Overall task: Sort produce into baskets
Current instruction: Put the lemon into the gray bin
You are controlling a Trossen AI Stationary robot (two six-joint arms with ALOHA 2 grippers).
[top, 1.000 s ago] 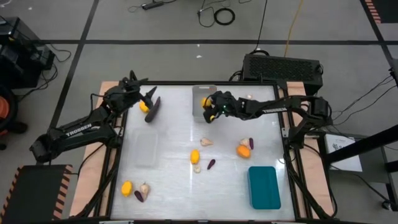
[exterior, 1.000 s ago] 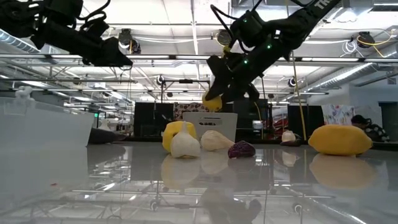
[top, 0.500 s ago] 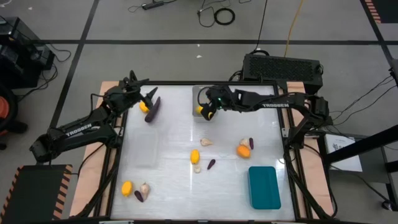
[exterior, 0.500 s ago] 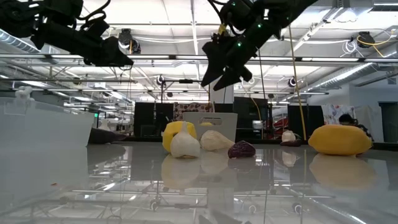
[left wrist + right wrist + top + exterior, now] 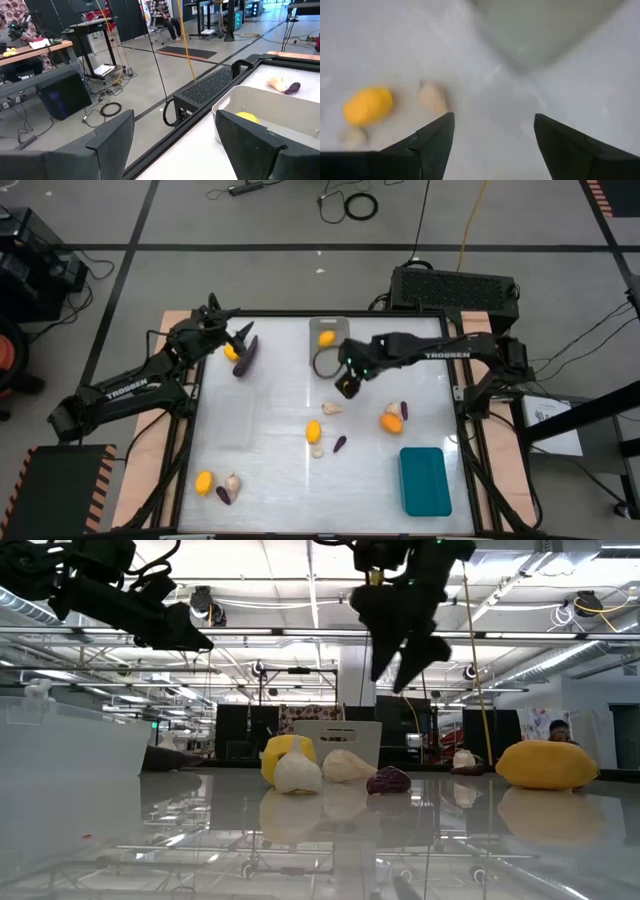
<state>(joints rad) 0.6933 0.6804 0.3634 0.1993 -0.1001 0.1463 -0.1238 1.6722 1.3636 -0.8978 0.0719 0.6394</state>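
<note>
My right gripper [image 5: 346, 386] [image 5: 405, 668] is open and empty, above the table just near of the grey basket [image 5: 327, 352]. A yellow fruit [image 5: 326, 337] lies in that basket. My left gripper [image 5: 240, 337] [image 5: 175, 628] is open and empty, held high at the far left over a yellow fruit [image 5: 231, 352] and a dark purple eggplant [image 5: 246, 354]. The clear basket [image 5: 230, 418] stands at the left, the teal basket [image 5: 424, 480] at the near right. In the right wrist view a yellow fruit [image 5: 368, 106] and a garlic bulb [image 5: 432, 97] lie ahead of the fingers.
Loose produce lies mid-table: a yellow fruit [image 5: 313, 430], garlic bulbs [image 5: 330, 408] [image 5: 317, 450], a purple piece [image 5: 340, 444], and an orange fruit [image 5: 391, 422] with a garlic bulb and a purple piece beside it. Three more pieces lie near the front left [image 5: 216, 484].
My right gripper carried a yellow fruit over the grey basket and let it go; the fruit now lies in the basket. The gripper has then moved toward the table's near edge, away from the basket, with its fingers open.
</note>
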